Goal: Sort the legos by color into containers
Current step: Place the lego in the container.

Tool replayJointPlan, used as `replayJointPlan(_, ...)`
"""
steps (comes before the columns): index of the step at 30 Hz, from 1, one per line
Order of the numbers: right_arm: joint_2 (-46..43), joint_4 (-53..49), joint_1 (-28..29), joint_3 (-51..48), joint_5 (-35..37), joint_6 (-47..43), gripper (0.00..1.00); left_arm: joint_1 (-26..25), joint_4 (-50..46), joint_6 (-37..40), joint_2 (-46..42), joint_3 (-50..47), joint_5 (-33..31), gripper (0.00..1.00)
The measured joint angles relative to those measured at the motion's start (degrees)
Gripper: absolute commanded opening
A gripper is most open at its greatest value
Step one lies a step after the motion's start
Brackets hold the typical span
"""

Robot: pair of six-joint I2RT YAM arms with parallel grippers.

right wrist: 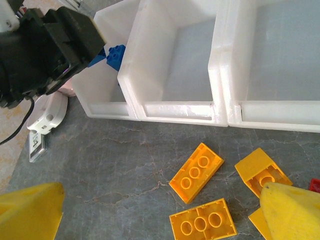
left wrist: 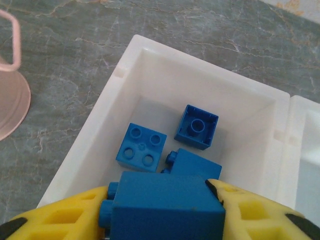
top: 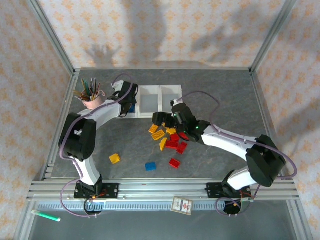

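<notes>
Blue brick sits gripped between the left fingers over the left bin, toward the far edge of the tabletop. If it drops crooked, it could bounce off the other blue bricks inside. At the right wrist, the right fingers spread wide and empty over orange bricks. From above, loose bricks lie mid-tabletop. Both sets of fingers sit well apart, so a bump seems unlikely.

The table is overlooked from above and behind; the left container is viewed closely downward from the left wrist; the containers, shared by all views, are faced low and near from the right wrist.
</notes>
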Motion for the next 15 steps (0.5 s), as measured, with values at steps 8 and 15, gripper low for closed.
replayJointPlan(8, 0.39, -0.85, 0.0, 1.44, -0.85, -0.63, 1.0, 0.0, -0.68, 1.68, 1.33, 2.43, 0.22, 0.7)
replayJointPlan(15, 0.26, -1.75, 0.0, 2.14, -0.92, -0.87, 1.0, 0.0, -2.71, 1.75, 0.46, 3.43, 1.51, 0.75)
